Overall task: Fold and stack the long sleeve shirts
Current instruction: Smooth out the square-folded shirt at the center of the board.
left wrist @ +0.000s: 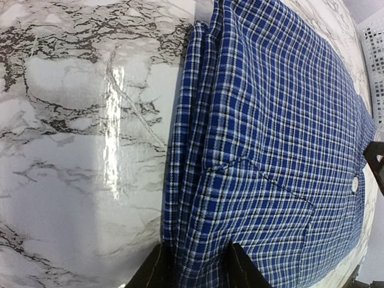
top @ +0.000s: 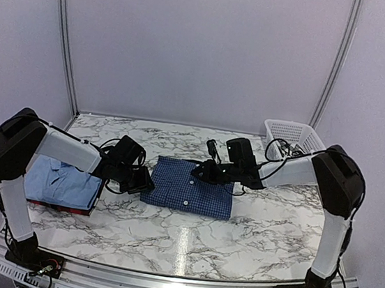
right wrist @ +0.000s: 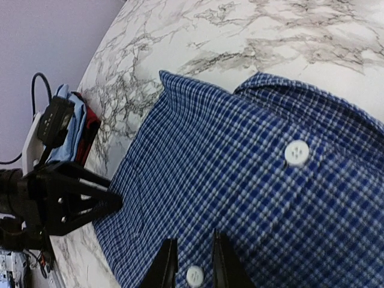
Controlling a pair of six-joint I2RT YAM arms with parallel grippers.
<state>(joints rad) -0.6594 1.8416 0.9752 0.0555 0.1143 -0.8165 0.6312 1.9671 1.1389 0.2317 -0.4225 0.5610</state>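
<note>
Between the tips of the left gripper [left wrist: 197, 251] lies the layered left edge of the navy check shirt [top: 188, 189], which is folded into a flat rectangle on the marble table [top: 187, 242]. Its black fingers [left wrist: 153, 273] stand on either side of that edge with cloth filling the gap, but whether they press it cannot be told. Across the shirt from it, the right gripper [right wrist: 194, 239] passes just above the button placket near the collar, its fingers set narrow and holding nothing, with a white button [right wrist: 194, 276] showing in the gap. Outward of the left gripper, behind its wrist, a plain light blue shirt [top: 58, 180] lies folded on top of a dark red shirt [top: 65, 207], the red showing only as a rim beneath. Beyond and outward of the right gripper, past its forearm, a white lattice basket [top: 293, 137] stands at the table's far corner. A black cable [top: 273, 148] loops across its front wall, and what is in it cannot be made out.
</note>
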